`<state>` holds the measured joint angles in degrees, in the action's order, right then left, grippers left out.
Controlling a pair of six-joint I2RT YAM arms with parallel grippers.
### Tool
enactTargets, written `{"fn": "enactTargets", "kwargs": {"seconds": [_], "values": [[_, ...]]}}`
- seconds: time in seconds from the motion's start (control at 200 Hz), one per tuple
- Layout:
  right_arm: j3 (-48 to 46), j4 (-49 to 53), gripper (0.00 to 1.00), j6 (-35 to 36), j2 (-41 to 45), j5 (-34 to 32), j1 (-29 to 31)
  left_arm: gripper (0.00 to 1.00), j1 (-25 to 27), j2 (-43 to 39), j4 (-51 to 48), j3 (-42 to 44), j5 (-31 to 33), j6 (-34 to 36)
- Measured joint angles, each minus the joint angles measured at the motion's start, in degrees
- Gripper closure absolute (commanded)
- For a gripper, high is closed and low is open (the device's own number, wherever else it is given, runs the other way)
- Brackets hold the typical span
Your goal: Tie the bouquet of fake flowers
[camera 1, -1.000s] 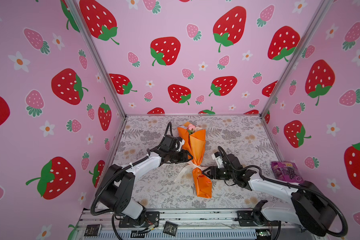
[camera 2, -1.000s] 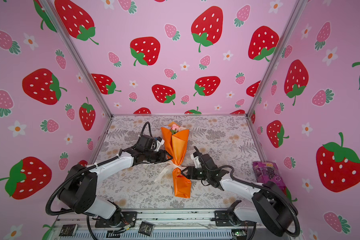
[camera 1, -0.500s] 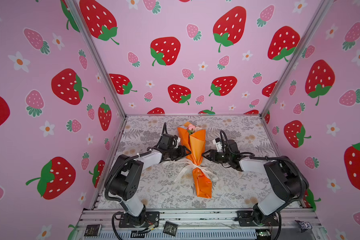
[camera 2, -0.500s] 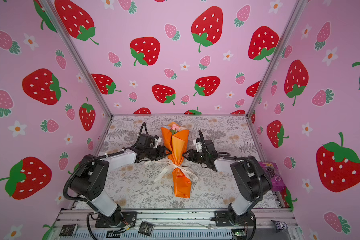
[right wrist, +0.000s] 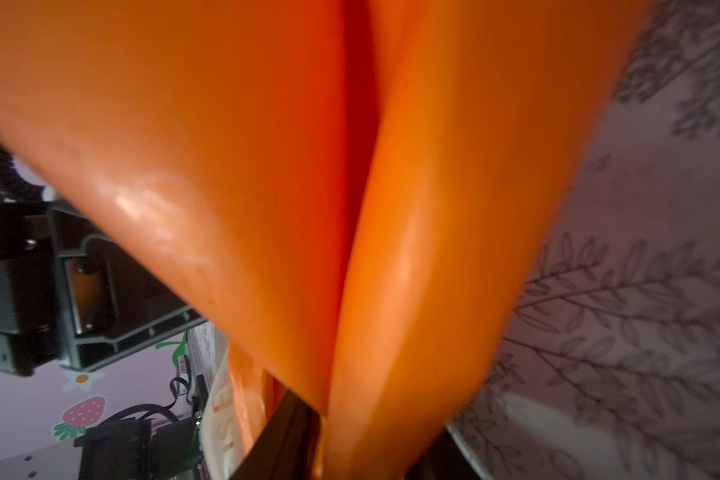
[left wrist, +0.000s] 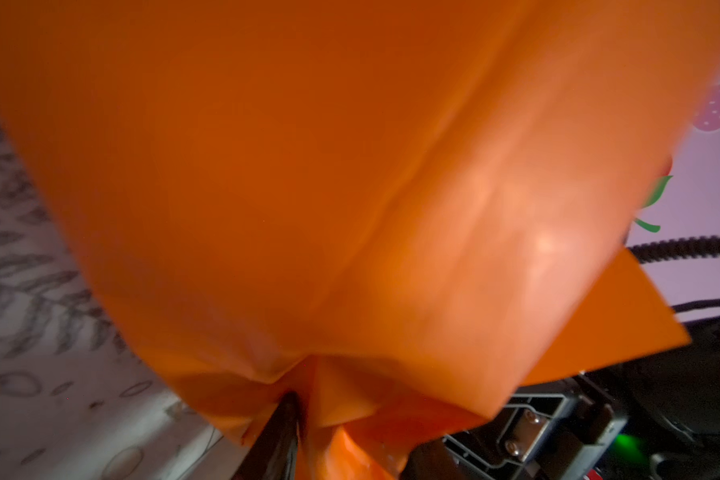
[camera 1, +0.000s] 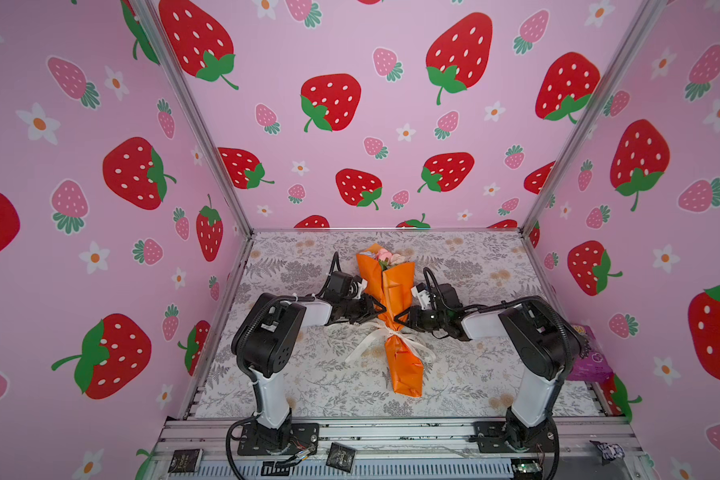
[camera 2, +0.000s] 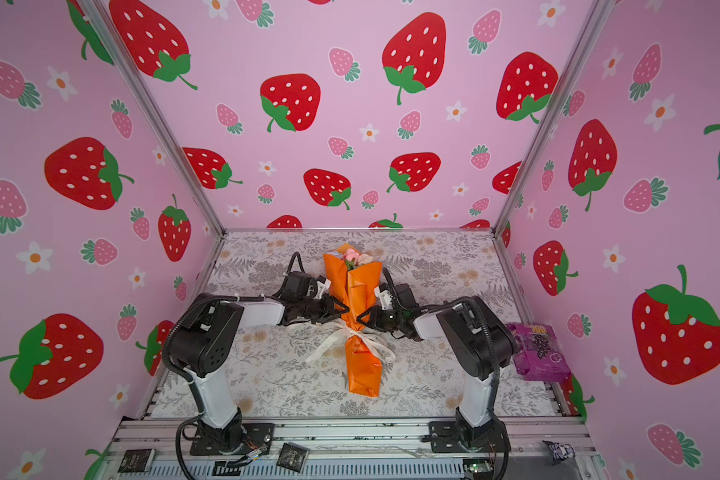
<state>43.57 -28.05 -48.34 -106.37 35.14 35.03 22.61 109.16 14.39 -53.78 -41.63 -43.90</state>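
1. Two grippers flank the bouquet (camera 1: 391, 286), which lies flat near the middle of the table (camera 1: 474, 270). Its blooms (camera 1: 386, 257) point toward the back wall and the closed end of the cone (camera 2: 364, 365) toward the robot bases.
2. A cream ribbon (camera 1: 393, 332) already circles the cone at its narrow waist, and its ends trail loose on the table to both sides. Whether the knot is finished cannot be told.
3. The left gripper (camera 1: 377, 309) meets the cone's left flank just above the ribbon. The right gripper (camera 1: 400, 320) meets the right flank opposite it.
4. Finger state: in each wrist view orange paper fills the frame and two fingers show (left (left wrist: 277, 436), right (right wrist: 285, 436)), their tips lost in the paper. Whether either gripper is pinching paper or only pressing against it cannot be told.
5. Judged step: gather and steady the cone above the waist so that the ribbon can be cinched.
6. Squeeze evenly from both sides, or the bouquet is likely to slide or roll.
7. Hold close to the ribbon, where the paper is bunched and probably firmer. Higher up the cone looks hollow and would crumple.
8. Use light force, as the paper creases readily and the overlap along its top face could spring open.
9. Keep the tips off the ribbon ends until it is time to take them, one end per gripper, pulled outward and low
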Motion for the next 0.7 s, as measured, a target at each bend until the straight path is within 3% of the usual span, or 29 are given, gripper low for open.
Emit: {"fn": "enactTargets", "kwargs": {"seconds": [0.105, 0.475, 0.625, 0.7], "values": [[0.31, 0.24, 0.76, -1.03, -0.28, -2.58, 0.68, 0.68, 0.52, 2.03, 0.76, -1.66, -0.87, -0.07], [-2.08, 2.47, 0.79, -1.84, 5.35, -13.07, -2.21, 0.83, 3.96, 11.87, 2.25, -14.38, -3.41, -0.76], [0.68, 4.02, 0.79, 1.88, 2.69, -10.27, -4.52, 0.82, 4.28, 13.18, 1.81, -17.05, -2.34, -1.33], [2.58, 5.75, 0.78, 3.8, 1.86, -9.62, -4.7, 0.73, 4.13, 12.98, 1.68, -17.16, -1.29, -1.22]]}}
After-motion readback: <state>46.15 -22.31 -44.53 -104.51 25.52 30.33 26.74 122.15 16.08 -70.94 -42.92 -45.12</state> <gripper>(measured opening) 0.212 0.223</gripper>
